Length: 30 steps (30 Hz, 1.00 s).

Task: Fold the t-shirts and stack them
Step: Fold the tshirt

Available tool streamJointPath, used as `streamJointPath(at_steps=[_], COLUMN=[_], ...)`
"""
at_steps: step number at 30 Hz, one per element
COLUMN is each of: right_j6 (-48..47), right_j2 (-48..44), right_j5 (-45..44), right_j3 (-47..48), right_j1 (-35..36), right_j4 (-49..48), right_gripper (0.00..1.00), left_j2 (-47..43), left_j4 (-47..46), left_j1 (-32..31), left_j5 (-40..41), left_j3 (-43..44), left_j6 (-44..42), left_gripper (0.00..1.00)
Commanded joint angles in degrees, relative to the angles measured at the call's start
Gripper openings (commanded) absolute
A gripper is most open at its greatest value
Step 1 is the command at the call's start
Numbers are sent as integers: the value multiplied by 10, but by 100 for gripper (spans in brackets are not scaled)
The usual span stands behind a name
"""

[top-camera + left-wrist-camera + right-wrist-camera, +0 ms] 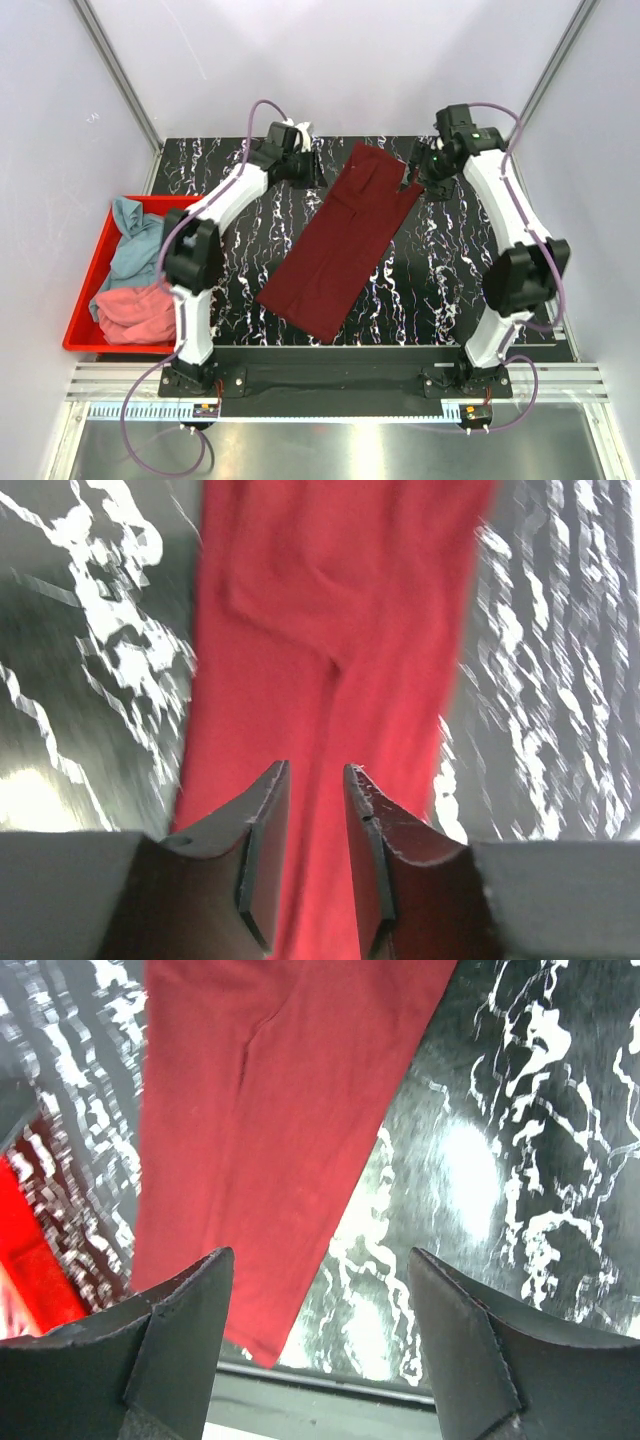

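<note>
Sitting in red bin (100, 346): teal shirt (135, 245), pink shirt (135, 310).

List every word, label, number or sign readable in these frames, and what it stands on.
None can be read.
The marked strip at the near edge is too small to read.
The maroon t-shirt, red bin and table show no print.

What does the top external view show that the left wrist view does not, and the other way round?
Only the top view: the red bin at the left, holding the teal shirt and the pink shirt. Only the left wrist view: the left gripper up close, its jaws narrowly apart with nothing between them. Both: the maroon shirt lying flat on the black marbled table.
</note>
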<state>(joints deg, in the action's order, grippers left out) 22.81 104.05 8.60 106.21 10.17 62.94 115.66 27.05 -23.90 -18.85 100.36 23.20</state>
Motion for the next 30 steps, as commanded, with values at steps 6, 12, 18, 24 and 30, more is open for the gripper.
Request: streamJointPath(at_steps=[6, 12, 18, 24, 30], right_j6=[11, 2, 1, -1, 1], right_j2=[-57, -82, -87, -97, -108], right_j5=[26, 3, 0, -6, -10], right_j3=[-71, -94, -90, -99, -113], right_j1=[-1, -2, -2, -2, -2], right_j4=[-4, -4, -8, -10, -11], right_gripper=[77, 77, 77, 76, 77], left_j2=[132, 160, 165, 193, 196], left_j4=[-142, -146, -173, -165, -160], left_j1=[-4, -4, -1, 1, 3], left_j5=[-43, 17, 54, 44, 58], left_j3=[70, 73, 44, 63, 55], left_j6=[98, 177, 253, 294, 316], left_gripper=[33, 36, 36, 35, 36])
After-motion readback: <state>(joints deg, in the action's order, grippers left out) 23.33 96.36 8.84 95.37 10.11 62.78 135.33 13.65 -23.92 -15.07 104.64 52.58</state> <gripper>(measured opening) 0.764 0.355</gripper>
